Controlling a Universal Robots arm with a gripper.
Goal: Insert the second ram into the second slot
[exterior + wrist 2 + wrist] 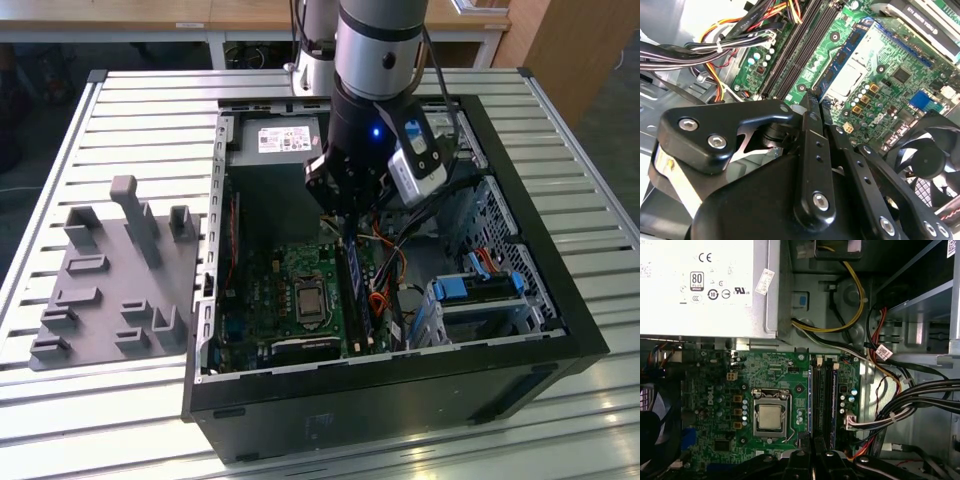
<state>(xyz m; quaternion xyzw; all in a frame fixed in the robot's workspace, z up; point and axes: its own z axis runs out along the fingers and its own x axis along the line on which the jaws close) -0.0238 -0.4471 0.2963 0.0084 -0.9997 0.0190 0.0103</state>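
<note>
A pale slatted metal tabletop [120, 110] spreads across the exterior view, and bright light glares off the slats along its near edge. Beyond its far edge stand wooden desks [120, 15] on white legs [213, 45]. Past the far corner on the exterior view's right rises what looks like a wooden cabinet [570, 50]. Dark floor [615, 120] lies below it.

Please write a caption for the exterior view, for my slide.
Arm's gripper reaches into the open computer case, down at the second ram on the motherboard.
</note>
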